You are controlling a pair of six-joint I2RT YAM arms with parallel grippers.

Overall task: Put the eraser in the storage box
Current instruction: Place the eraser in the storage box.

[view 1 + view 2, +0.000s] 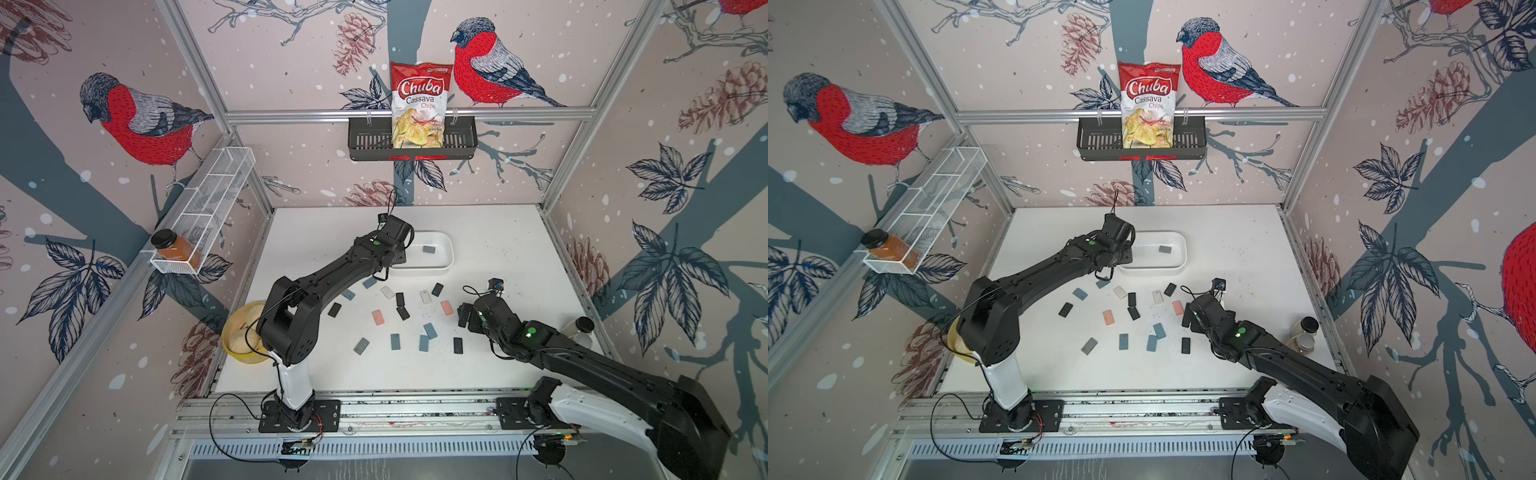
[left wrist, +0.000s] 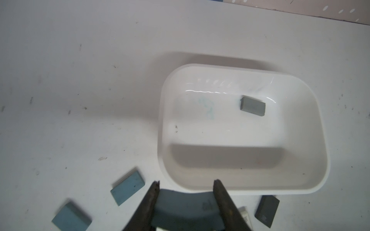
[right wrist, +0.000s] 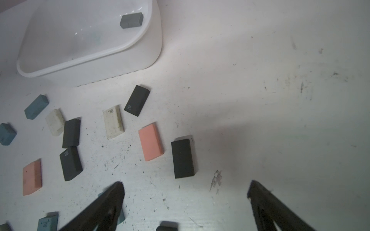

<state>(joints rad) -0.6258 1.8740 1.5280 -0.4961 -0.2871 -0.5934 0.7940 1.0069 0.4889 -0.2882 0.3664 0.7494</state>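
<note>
My left pincer (image 2: 187,183) is partly closed, gripping a slate-blue eraser (image 2: 184,208) at the nine o'clock end of the storage box (image 1: 424,271); I can't quite tell whether it hangs over the rim. A grey eraser (image 2: 252,105) lies inside. My right pincer (image 3: 186,186) gapes wide and empty above the surface (image 3: 260,100), with loose erasers (image 1: 379,317) at its nine o'clock.

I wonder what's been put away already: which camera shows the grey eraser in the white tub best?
The left wrist view: the grey eraser lies large and unobstructed on the storage box floor. The right wrist view shows it smaller, side-on; in both top views it is tiny.
</note>
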